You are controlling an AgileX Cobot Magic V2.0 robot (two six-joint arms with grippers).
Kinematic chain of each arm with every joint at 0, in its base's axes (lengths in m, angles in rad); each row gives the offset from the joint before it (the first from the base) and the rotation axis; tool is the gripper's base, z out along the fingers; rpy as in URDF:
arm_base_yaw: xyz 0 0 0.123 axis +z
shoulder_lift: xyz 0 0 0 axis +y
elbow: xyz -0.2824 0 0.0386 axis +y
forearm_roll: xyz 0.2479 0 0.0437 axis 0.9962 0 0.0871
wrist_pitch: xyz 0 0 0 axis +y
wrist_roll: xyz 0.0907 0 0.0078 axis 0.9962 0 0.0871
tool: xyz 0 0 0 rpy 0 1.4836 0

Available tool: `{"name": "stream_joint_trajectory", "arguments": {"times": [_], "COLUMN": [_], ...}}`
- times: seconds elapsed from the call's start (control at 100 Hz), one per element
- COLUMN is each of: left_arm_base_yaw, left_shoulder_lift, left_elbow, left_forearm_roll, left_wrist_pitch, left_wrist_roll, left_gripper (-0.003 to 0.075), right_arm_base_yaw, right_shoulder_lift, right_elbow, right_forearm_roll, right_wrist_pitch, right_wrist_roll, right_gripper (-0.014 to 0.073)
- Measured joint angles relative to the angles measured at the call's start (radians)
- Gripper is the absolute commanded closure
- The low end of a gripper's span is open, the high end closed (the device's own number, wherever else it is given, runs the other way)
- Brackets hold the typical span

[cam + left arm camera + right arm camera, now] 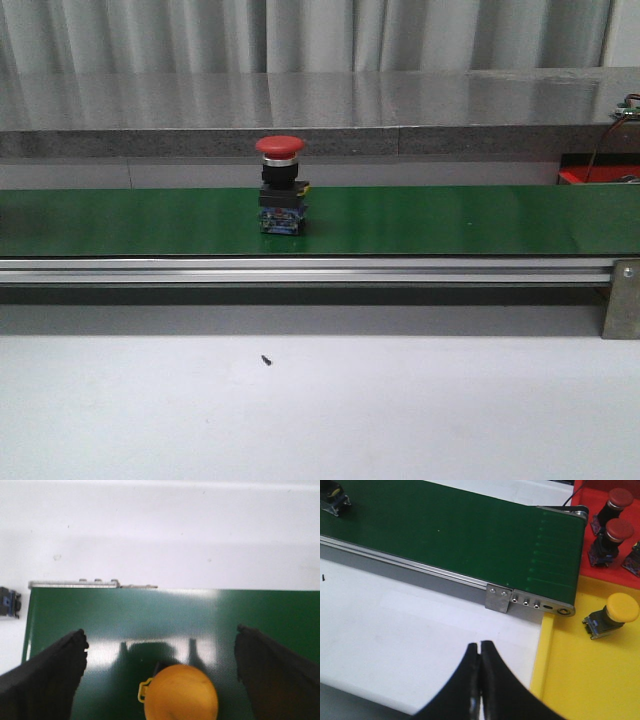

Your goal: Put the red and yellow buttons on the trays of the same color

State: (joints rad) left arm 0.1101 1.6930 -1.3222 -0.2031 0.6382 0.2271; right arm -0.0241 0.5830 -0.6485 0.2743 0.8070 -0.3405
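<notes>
Left wrist view shows the nearest matter first: the left gripper (pixel 160 675) has its two black fingers (pixel 45 675) spread wide apart, and a yellow button (pixel 183 692) stands on the green conveyor belt (pixel 150 615) between them, its rounded cap seen from above, touching neither finger. The cap sits a little toward one finger rather than dead centre, so the coming closure probably calls for a small sideways correction, then a straight descent along the button's upright axis. Beyond the cap the belt is bare up to its end edge, where a metal end bracket (pixel 90 584) shows, so there looks to be free room ahead of the fingers. Right wrist view shows the right gripper (pixel 480 680) with fingertips pressed together, holding nothing, hovering over the white table (pixel 395 625) just beside the yellow tray (pixel 580 680), which already holds one yellow button (standing upright); the red tray (pixel 585 555) farther on holds two red-capped units. A red button (pixel 281 186) stands upright on the belt in the front view, well apart from both trays, and neither arm appears in that view. The left arm seems the one placed to act, on the yellow piece.
</notes>
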Motion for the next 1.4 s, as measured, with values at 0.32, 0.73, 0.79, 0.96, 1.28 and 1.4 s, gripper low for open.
{"name": "stream_joint_trajectory", "arguments": {"times": [0.32, 0.73, 0.79, 0.96, 1.28, 1.4], "left_arm_base_yaw": [-0.011, -0.011, -0.011, -0.011, -0.011, -0.011], "left_shoulder_lift": [-0.216, -0.735, -0.808, -0.98, -1.127, -1.127], "left_elbow": [0.039, 0.398, 0.452, 0.604, 0.738, 0.738], "left_forearm_roll": [0.0, -0.021, -0.029, -0.041, -0.084, -0.096], "left_wrist_pitch": [0.001, -0.045, -0.045, -0.063, -0.127, -0.137], "left_wrist_roll": [0.039, 0.043, 0.043, 0.047, 0.049, 0.049], "left_gripper": [0.0131, 0.0174, 0.0227, 0.0504, 0.074, 0.074], "right_arm_base_yaw": [0.0, 0.0, 0.0, 0.0, 0.0, 0.0], "right_shoulder_lift": [0.0, 0.0, 0.0, 0.0, 0.0, 0.0], "right_elbow": [0.0, 0.0, 0.0, 0.0, 0.0, 0.0], "right_forearm_roll": [0.0, 0.0, 0.0, 0.0, 0.0, 0.0], "right_wrist_pitch": [0.0, 0.0, 0.0, -0.007, -0.008, -0.002], "right_wrist_roll": [0.0, 0.0, 0.0, 0.0, 0.0, 0.0], "right_gripper": [0.0662, 0.0662, 0.0662, 0.0662, 0.0659, 0.0652]}}
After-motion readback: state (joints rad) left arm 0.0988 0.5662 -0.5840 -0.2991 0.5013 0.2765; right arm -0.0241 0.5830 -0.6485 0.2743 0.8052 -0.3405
